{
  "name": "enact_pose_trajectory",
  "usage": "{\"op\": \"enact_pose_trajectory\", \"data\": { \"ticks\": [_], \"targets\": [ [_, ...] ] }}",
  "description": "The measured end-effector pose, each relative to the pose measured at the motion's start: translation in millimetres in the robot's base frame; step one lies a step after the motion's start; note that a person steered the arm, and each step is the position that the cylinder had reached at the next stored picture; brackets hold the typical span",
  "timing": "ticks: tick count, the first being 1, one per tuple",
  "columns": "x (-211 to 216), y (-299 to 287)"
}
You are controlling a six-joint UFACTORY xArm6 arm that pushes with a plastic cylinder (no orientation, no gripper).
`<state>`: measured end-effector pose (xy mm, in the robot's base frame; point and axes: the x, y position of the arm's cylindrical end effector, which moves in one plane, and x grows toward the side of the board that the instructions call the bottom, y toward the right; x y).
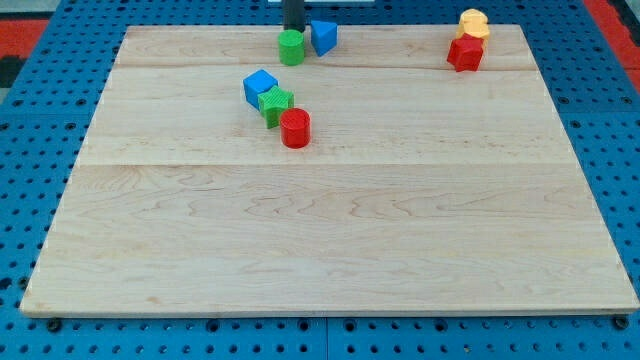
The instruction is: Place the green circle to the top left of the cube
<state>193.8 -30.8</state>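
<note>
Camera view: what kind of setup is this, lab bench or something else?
Likely a robotics lab bench: a wooden board on a blue perforated base, small blocks like the green circle, and my tip just above that circle.

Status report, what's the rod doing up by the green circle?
My tip at the view's top, just behind green circle. Blue cube lower left. Blue block crowds circle's right.

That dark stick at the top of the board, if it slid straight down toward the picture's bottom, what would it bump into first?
Probably the green circle, which sits right below my tip, apparently touching it. The blue block lies just to the view's right, likely missed, though depth is hard to judge.
</note>
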Motion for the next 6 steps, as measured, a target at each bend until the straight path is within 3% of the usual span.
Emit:
{"op": "enact_pose_trajectory", "data": {
  "ticks": [6],
  "targets": [
    [50, -17]
  ]
}}
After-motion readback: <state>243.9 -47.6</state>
